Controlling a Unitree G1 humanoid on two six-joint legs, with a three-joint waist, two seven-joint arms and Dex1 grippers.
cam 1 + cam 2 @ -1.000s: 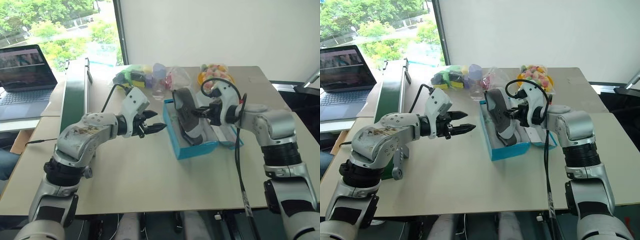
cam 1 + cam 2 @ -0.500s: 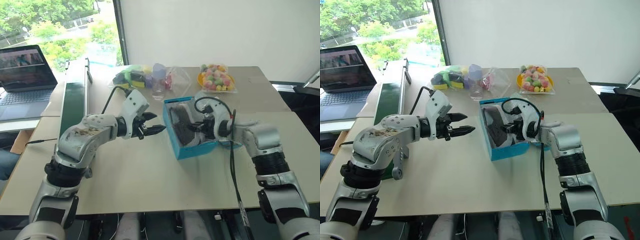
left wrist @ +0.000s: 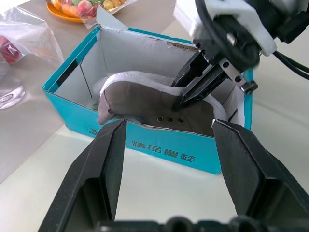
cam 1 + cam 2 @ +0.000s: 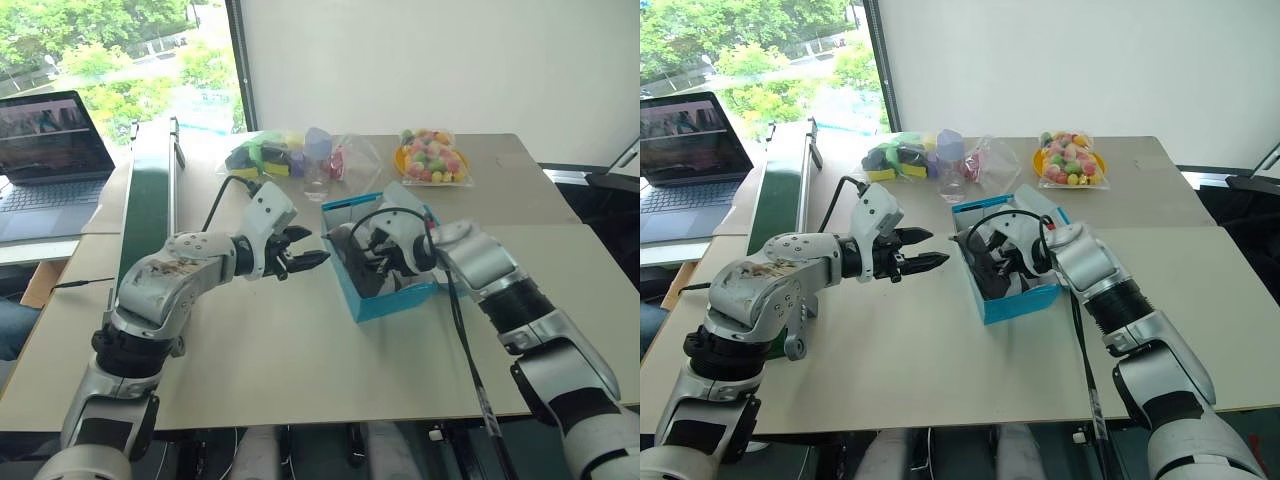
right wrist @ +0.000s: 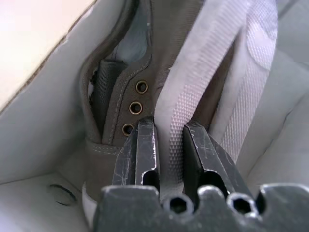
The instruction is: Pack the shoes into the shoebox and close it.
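The bright blue shoebox stands open in the middle of the table, white inside. A grey shoe with a pale sole lies on its side in the box. My right gripper reaches down into the box and is shut on that shoe's white sole rim. Beside the held rim runs a second pale sole. My left gripper hovers open just left of the box with nothing between its fingers, pointing at the box's blue side wall.
A long dark green case lies along the table's left edge, with a laptop beyond it. At the back are bags of coloured toys, a clear cup and an orange plate of colourful pieces.
My right gripper has come down and leftward with the shoe, rolling it from upright above the box to lying inside it. The left gripper has stayed still.
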